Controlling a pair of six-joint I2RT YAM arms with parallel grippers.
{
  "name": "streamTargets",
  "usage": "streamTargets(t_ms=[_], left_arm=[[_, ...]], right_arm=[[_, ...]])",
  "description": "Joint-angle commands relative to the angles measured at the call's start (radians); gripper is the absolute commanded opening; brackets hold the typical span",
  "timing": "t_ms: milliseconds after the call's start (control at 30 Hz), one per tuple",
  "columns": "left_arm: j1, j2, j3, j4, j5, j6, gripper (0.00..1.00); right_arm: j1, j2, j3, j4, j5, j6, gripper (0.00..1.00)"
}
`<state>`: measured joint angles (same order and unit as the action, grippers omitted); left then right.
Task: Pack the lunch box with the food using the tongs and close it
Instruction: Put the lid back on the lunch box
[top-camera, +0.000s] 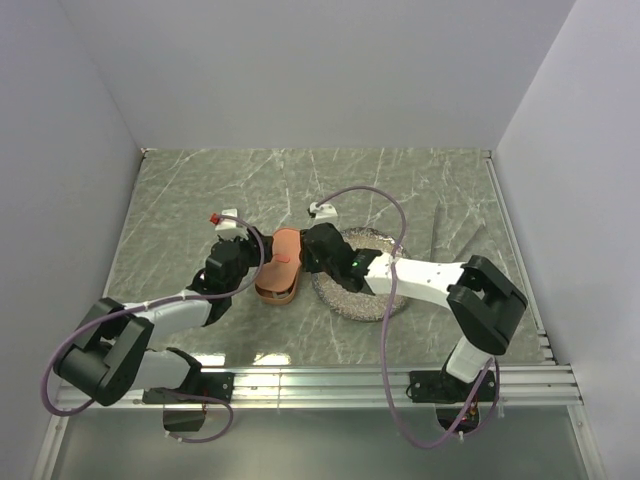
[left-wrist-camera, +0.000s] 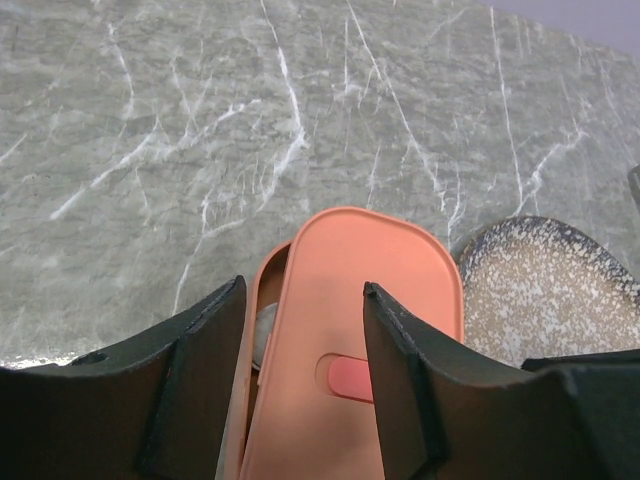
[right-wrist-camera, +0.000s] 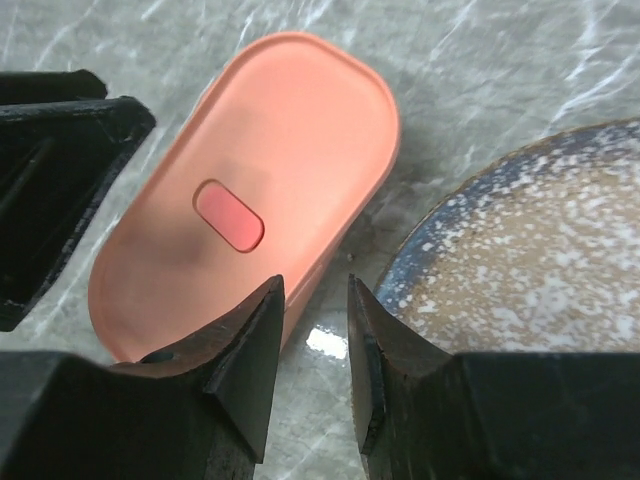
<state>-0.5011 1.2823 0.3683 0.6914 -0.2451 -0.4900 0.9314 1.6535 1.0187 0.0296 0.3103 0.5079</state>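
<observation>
The salmon-orange lunch box (top-camera: 280, 266) sits mid-table, just left of the plate. Its lid (left-wrist-camera: 360, 320) with the red mark (right-wrist-camera: 229, 215) lies on it slightly askew, leaving a slit along the left rim (left-wrist-camera: 256, 300). Through that slit a pale round piece of food (left-wrist-camera: 265, 332) shows; the rest is hidden under the lid. My left gripper (left-wrist-camera: 304, 288) hovers open, its fingers at the lid's left edge. My right gripper (right-wrist-camera: 313, 283) is open at the lid's right edge, with nothing between its fingers. The thin grey tongs (top-camera: 438, 230) lie far right on the table.
The round speckled grey plate (top-camera: 372, 290) lies right of the box, partly under my right arm, and shows no food on it (right-wrist-camera: 540, 270). White walls enclose the marble table on three sides. A metal rail (top-camera: 330, 385) runs along the near edge.
</observation>
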Motion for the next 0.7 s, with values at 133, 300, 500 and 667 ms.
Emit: streamTargets(t_ms=[133, 300, 500, 667], left_arm=[[-0.004, 0.080, 0.008, 0.037, 0.021, 0.007, 0.56], [-0.004, 0.106, 0.014, 0.039, 0.041, 0.005, 0.55], [-0.004, 0.118, 0.004, 0.062, 0.075, -0.005, 0.54], [-0.004, 0.106, -0.009, 0.065, 0.089, -0.015, 0.52]], right_arm=[[-0.029, 0.054, 0.047, 0.042, -0.103, 0.001, 0.40], [-0.037, 0.086, 0.067, 0.041, -0.126, 0.003, 0.40], [-0.045, 0.133, 0.090, 0.039, -0.154, 0.006, 0.40], [-0.048, 0.155, 0.098, 0.039, -0.166, 0.006, 0.38]])
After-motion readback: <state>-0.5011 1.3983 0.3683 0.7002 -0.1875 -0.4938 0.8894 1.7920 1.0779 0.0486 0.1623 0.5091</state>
